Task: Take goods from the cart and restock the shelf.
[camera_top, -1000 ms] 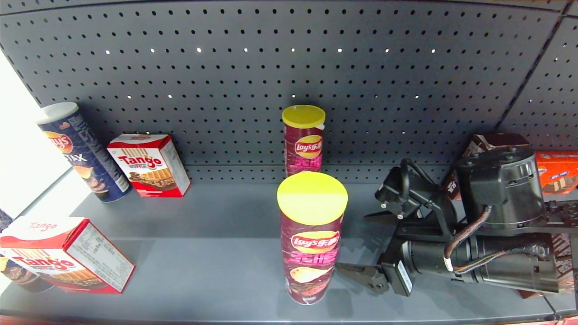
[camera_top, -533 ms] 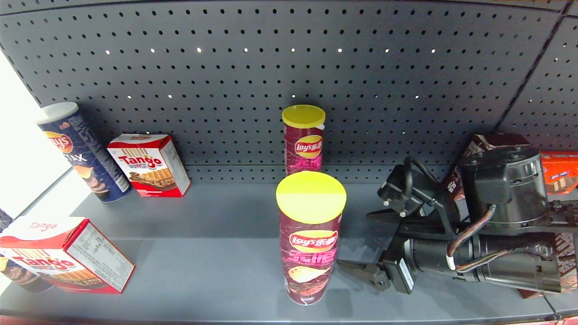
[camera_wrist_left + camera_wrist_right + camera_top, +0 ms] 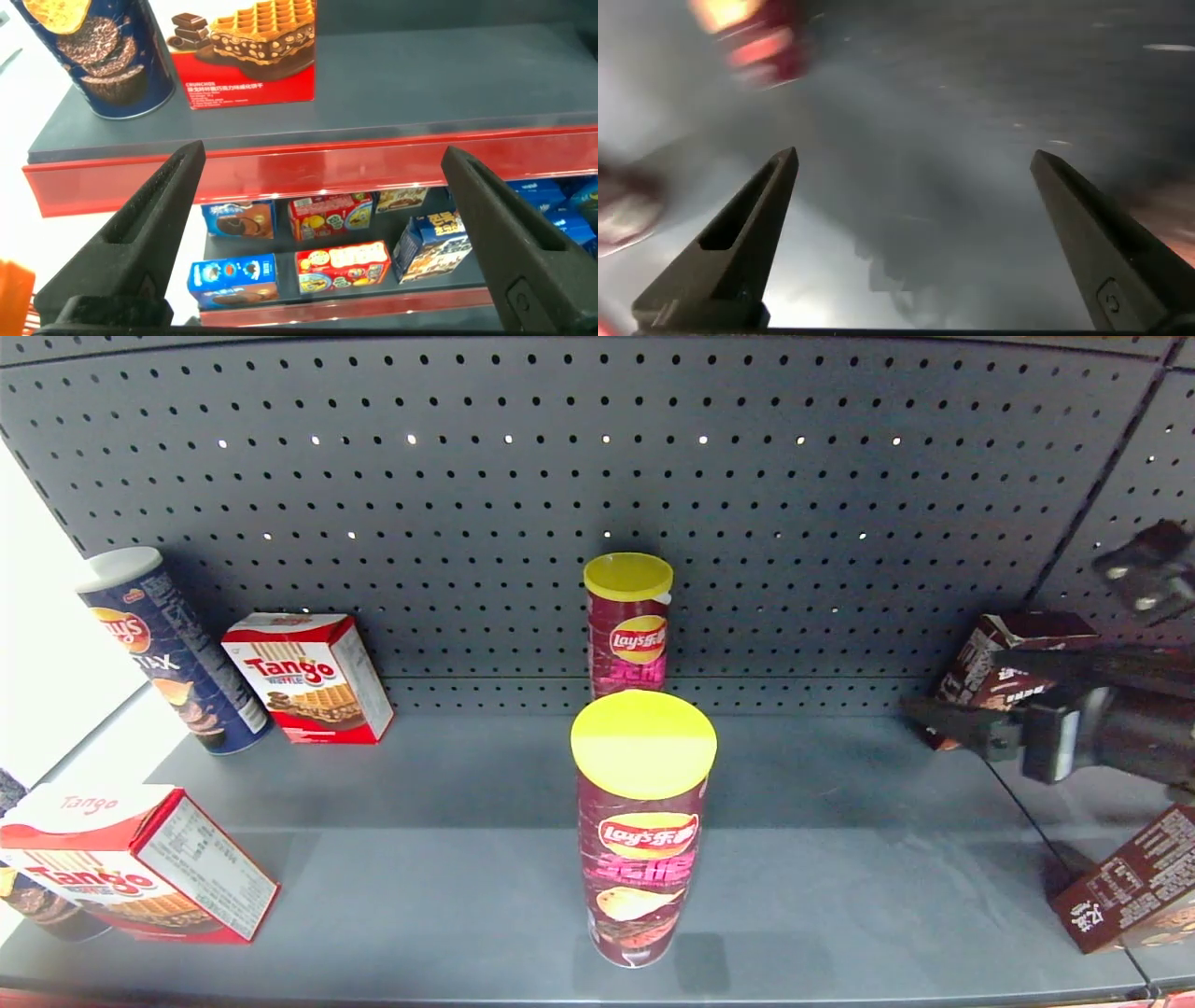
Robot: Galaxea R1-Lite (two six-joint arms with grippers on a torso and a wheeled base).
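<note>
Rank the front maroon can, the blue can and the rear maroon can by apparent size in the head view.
Largest: front maroon can, as it stands nearest the camera.
Next: blue can.
Smallest: rear maroon can, farther back, its base hidden behind the front one.

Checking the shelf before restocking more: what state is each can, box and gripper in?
Front chip can: upright, lid on.
Back chip can: upright, lid on.
Blue can: upright, lid on.
Back wafer box: upright, closed.
Left gripper: open, empty.
Right gripper: open, empty.

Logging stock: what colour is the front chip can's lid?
Yellow lid, clearest in the head view.
</note>
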